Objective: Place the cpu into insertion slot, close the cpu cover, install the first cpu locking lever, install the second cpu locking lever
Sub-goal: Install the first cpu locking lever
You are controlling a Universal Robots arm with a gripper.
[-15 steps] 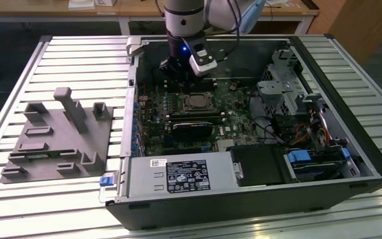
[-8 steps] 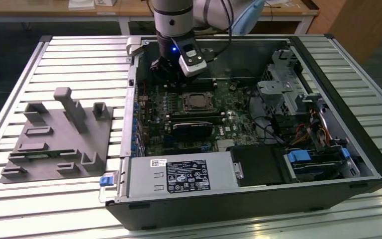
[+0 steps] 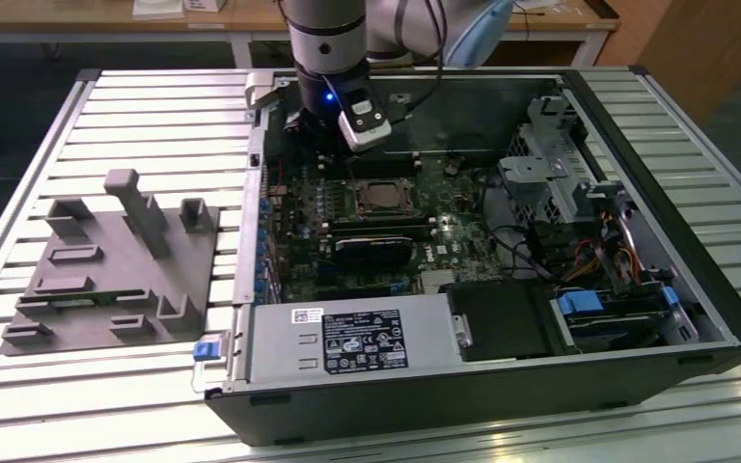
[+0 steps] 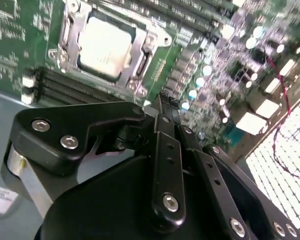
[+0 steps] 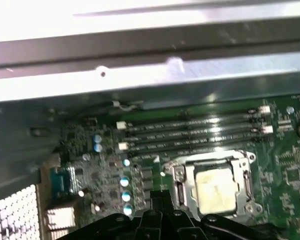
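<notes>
The cpu (image 3: 377,198) lies flat in the insertion slot (image 5: 176,175) on the green board, its silvery-tan top showing in both wrist views (image 4: 102,46) (image 5: 217,187). The cpu cover (image 4: 72,27) is down around it, the chip showing through its square window. My gripper (image 4: 161,101) is shut with nothing between its black fingers. It hovers above the board beside the socket, on the side toward the row of capacitors, apart from the cover. In the first wrist view the gripper (image 5: 160,195) sits just short of the socket's corner.
Long black memory slots (image 5: 190,132) run beside the socket toward the case wall (image 5: 140,80). A black box (image 3: 373,253), a power supply (image 3: 344,342) and a drive cage (image 3: 609,313) fill the case's near side. A grey fixture (image 3: 113,270) stands on the table at the exterior view's left.
</notes>
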